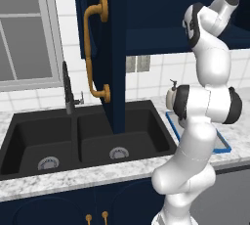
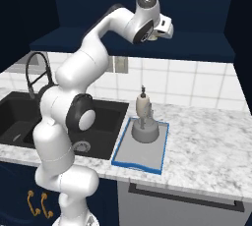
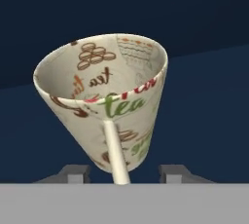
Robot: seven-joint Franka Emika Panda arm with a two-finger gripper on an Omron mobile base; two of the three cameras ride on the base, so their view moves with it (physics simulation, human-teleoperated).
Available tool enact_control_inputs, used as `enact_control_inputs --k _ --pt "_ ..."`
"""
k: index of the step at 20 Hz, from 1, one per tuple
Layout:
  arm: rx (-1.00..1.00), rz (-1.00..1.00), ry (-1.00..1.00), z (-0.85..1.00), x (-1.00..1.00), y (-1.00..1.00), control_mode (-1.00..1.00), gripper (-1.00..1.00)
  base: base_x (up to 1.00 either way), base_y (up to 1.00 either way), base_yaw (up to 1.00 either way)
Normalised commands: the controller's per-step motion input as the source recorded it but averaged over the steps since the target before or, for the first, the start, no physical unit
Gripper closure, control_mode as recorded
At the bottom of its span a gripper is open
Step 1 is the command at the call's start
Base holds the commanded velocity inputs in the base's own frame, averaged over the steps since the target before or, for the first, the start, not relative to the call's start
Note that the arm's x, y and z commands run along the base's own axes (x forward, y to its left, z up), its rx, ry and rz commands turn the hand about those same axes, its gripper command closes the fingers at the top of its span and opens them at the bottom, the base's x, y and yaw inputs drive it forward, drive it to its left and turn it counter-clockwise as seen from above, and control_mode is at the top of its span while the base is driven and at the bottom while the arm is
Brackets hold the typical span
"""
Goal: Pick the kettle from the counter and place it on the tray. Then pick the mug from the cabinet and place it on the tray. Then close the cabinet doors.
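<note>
A cream mug (image 3: 104, 103) printed with tea words fills the hand view, tilted with its mouth towards the camera and its thin handle (image 3: 115, 157) running down to the bottom. My gripper (image 3: 124, 172) is open, one fingertip on each side of the mug's base with a gap on both sides. The arm reaches up into the navy cabinet (image 2: 197, 43), above its shelf. The grey kettle (image 2: 145, 130) stands on the blue-rimmed tray (image 2: 147, 163) on the speckled counter (image 2: 206, 146). The left cabinet door (image 1: 114, 48) hangs wide open with its golden handle (image 1: 95, 48).
A cream soap dispenser (image 2: 142, 104) stands just behind the tray. The black double sink (image 1: 83, 141) with its dark faucet (image 1: 68, 92) lies left of the tray. A window (image 1: 24, 28) is at the far left. Base cupboards with gold knobs (image 1: 96, 216) sit below.
</note>
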Motion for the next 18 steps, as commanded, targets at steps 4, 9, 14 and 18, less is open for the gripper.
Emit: enact_control_inputs --k 4,9,14,18 --pt "0.00 0.00 -0.07 -0.19 0.10 0.00 -1.00 1.00 0.00 0.00 0.00" --pt "0.00 0.00 -0.04 -0.02 -0.15 0.00 -1.00 1.00 0.00 0.00 0.00" --pt "0.00 0.00 0.00 0.00 -0.78 0.00 -1.00 1.00 0.00 0.00 0.00" --pt "0.00 0.00 0.00 0.00 -0.97 0.00 -1.00 1.00 0.00 0.00 0.00"
